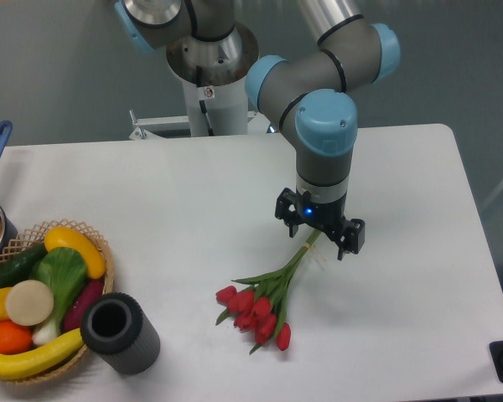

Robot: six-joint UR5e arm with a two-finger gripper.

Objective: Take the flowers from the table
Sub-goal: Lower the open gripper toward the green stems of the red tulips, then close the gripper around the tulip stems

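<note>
Your gripper [318, 237] hangs over the stem ends of the flowers [264, 302], its fingers open and well above the stems; they have not closed on them. The red buds lie on the table [176, 218] toward seven o'clock from the gripper. A dark cylinder [120, 332] sits beside the wicker basket [42, 301] at nine o'clock.

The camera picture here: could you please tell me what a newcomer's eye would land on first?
Probably the red flowers lying on the white table, right of centre near the front edge. Well above their stem ends hangs the robot's hand, under a grey arm with blue caps. At the front left, a basket of bright toy vegetables sits beside a dark cylinder.
</note>
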